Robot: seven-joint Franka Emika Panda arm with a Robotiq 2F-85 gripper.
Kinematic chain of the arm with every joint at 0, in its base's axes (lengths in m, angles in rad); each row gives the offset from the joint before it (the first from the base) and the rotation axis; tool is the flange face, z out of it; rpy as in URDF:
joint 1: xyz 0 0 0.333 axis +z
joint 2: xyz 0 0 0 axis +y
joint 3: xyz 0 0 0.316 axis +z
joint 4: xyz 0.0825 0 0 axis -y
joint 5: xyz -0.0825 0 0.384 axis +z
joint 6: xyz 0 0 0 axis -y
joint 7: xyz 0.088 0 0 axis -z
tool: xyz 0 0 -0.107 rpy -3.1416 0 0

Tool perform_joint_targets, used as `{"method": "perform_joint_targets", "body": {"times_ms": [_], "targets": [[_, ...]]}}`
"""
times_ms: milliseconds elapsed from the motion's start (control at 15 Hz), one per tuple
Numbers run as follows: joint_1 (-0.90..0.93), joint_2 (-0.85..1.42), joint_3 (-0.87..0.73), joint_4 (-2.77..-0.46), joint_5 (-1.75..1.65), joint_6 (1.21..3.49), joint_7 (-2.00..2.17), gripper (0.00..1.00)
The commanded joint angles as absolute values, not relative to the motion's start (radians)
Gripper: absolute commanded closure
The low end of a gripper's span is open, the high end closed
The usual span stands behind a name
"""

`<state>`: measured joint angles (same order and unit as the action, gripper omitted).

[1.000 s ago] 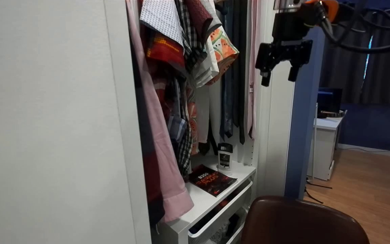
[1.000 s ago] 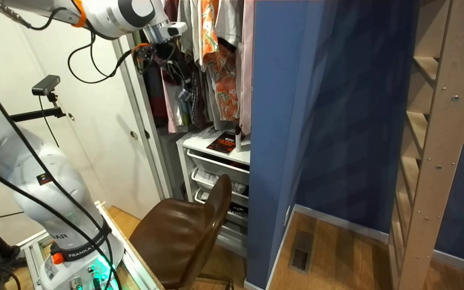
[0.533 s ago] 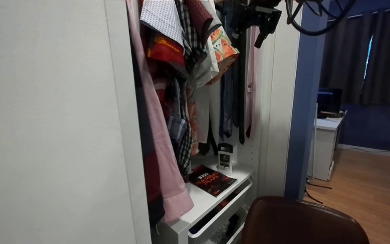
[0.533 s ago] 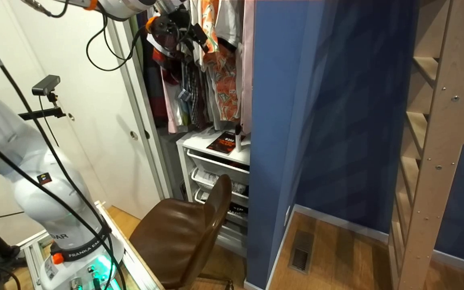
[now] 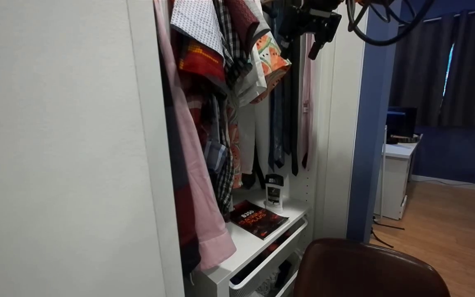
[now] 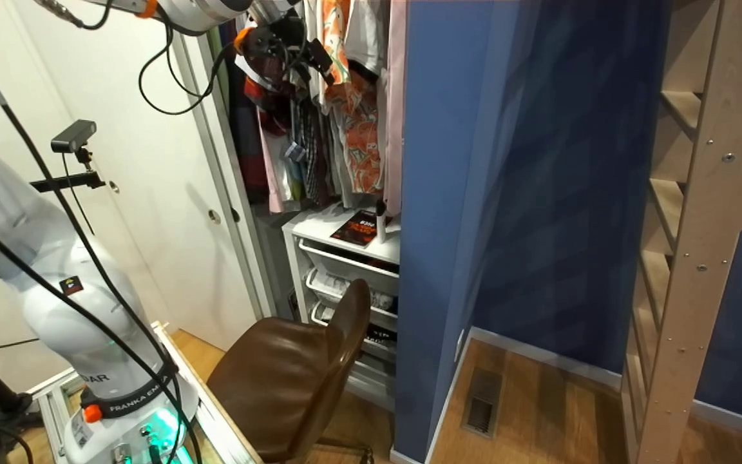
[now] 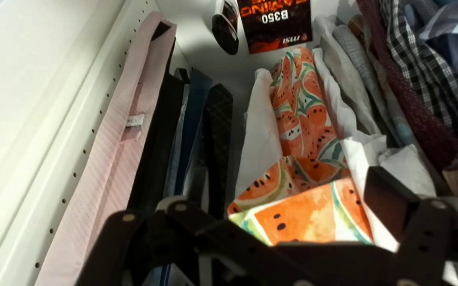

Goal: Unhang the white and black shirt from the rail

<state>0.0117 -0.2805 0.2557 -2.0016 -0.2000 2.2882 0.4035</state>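
Note:
A white garment (image 6: pixel 366 40) with a dark lower edge, seemingly the white and black shirt, hangs beside an orange watermelon-print shirt (image 6: pixel 363 145). In the wrist view its white cloth (image 7: pixel 259 119) lies left of the print; its collar and hanger are out of view, as is the rail. My gripper (image 5: pixel 299 49) stands open high at the wardrobe's mouth, in front of the dark ties (image 5: pixel 288 119). In the wrist view the gripper (image 7: pixel 294 192) has watermelon-print cloth (image 7: pixel 308 212) showing between its spread fingers; whether it touches I cannot tell. Nothing is gripped.
A pink tie (image 7: pixel 109 186) hangs along the white side panel (image 7: pixel 26 131). More clothes (image 5: pixel 204 53) crowd the opposite side. Below, a shelf (image 5: pixel 221 268) bears a booklet (image 5: pixel 258 218) and a bottle (image 5: pixel 273 194). A brown chair (image 6: pixel 281 361) stands before the drawers.
Over the last second my gripper has risen, turned and moved from outside the post to the wardrobe opening. In the last half second it has barely shifted. The clothes hang much as before.

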Motion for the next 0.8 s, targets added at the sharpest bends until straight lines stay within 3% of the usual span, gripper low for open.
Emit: {"method": "perform_joint_targets", "body": {"times_ms": [0,733], "targets": [[0.039,-0.227,0.212,-1.932,-0.184,2.411,0.299,0.00],[0.094,-0.015,0.111,-1.641,0.009,2.650,-0.185,0.00]]}}
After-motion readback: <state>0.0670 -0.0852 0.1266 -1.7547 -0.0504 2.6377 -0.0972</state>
